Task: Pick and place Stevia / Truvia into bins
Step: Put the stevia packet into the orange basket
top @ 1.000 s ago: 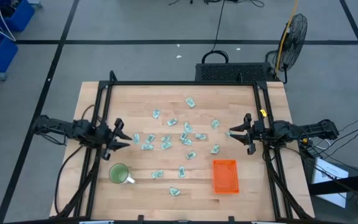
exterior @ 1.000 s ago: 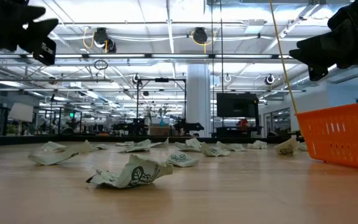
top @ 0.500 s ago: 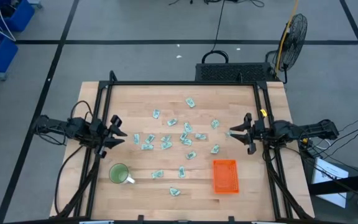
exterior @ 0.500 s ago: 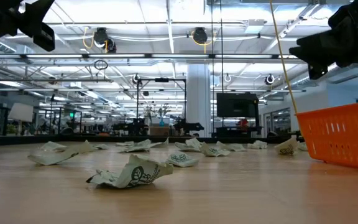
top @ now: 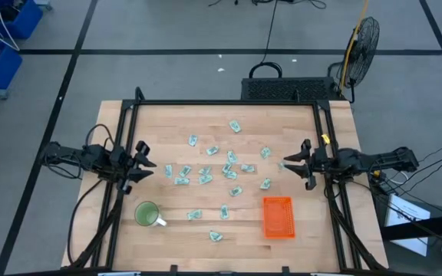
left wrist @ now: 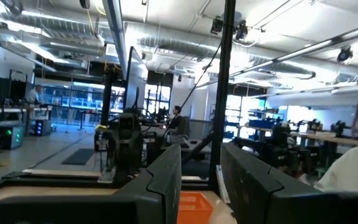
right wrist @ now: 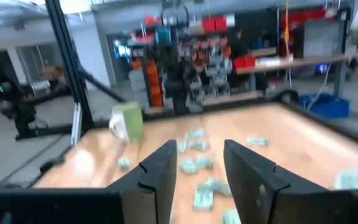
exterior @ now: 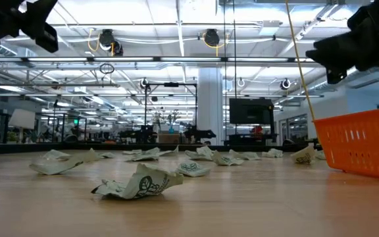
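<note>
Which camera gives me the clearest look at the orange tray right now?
The high view: the orange tray shows whole and empty. The low view shows one mesh wall; the left wrist view only a sliver; the right wrist view nothing.

The sachets [top: 206, 173] lie spread over the middle of the table [top: 167, 115]. The tray [top: 278, 217] sits near the front right. The mug [top: 146, 213] stands near the front left.
</note>
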`<action>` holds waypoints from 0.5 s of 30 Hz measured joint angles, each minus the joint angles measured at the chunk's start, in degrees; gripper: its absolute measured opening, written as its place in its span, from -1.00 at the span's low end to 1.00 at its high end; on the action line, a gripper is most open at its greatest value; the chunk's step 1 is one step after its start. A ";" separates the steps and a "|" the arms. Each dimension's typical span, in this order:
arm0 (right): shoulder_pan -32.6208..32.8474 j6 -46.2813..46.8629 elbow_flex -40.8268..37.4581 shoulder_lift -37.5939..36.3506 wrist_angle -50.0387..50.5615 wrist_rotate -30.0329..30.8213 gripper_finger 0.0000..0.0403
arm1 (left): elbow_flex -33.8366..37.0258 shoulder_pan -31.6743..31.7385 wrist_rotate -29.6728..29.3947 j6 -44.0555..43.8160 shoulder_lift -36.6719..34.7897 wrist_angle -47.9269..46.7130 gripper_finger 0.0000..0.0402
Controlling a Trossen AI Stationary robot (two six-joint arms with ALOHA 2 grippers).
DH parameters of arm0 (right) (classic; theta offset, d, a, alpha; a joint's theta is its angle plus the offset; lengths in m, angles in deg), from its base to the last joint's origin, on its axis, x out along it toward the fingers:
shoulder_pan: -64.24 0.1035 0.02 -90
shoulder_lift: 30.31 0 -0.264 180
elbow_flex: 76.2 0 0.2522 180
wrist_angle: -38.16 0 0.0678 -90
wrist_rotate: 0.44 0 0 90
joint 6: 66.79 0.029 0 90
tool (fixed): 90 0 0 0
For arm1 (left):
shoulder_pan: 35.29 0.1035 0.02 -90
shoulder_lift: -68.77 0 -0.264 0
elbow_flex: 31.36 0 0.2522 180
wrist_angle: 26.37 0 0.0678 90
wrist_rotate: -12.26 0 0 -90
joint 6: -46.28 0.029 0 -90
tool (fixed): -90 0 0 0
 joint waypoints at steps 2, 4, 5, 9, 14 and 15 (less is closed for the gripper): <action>-0.41 2.02 0.56 2.02 1.23 -0.09 -0.38 | 0.00 0.00 -0.20 0.22 0.00 0.00 -0.40; -1.61 4.23 1.70 4.71 1.57 0.21 -0.38 | 0.00 0.00 -0.20 0.24 0.00 0.00 -0.40; -2.20 4.89 2.53 6.39 1.83 0.43 -0.38 | 0.00 0.00 -0.20 0.26 0.00 0.00 -0.40; -4.76 5.78 6.70 14.34 4.76 1.07 -0.38 | 0.00 0.00 -0.24 0.11 0.01 0.28 -0.40; -7.14 8.44 16.49 26.49 13.61 -0.57 -0.38 | 0.00 0.00 -0.44 2.77 0.01 3.05 -0.40; -7.42 8.78 18.34 29.02 16.86 -1.09 -0.38 | 0.00 0.00 -0.78 3.82 0.00 3.42 -0.40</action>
